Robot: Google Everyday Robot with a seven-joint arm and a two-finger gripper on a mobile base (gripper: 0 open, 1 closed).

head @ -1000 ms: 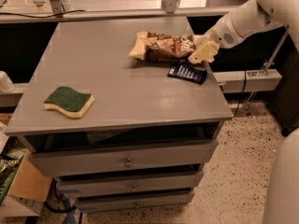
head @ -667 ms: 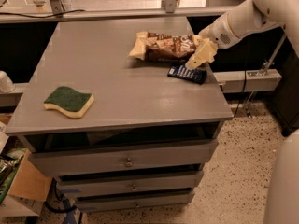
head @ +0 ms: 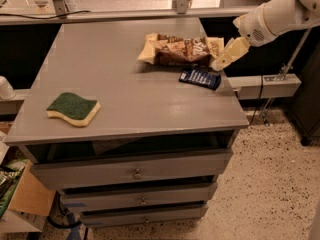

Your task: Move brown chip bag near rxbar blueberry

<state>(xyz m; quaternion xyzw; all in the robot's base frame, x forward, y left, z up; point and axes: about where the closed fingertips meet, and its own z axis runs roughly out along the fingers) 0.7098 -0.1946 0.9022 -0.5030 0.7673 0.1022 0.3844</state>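
The brown chip bag (head: 179, 50) lies flat on the grey cabinet top (head: 125, 94), toward the back right. The rxbar blueberry (head: 200, 77), a small dark blue bar, lies just in front of the bag's right half, close to the right edge. My gripper (head: 223, 59) reaches in from the right on a white arm (head: 272, 14). Its cream tip sits just right of the bag's pale right end and above the bar's right end. The bag rests on the table rather than hanging from the gripper.
A green-and-yellow sponge (head: 73, 108) lies at the front left of the top. Drawers (head: 135, 173) sit below the front edge, the top one slightly open. A metal rail (head: 150, 14) runs behind the cabinet. A cardboard box (head: 27, 199) stands on the floor at left.
The arm has drawn back slightly to the right, away from the bag's right end. The bag, the bar and the sponge have not moved.
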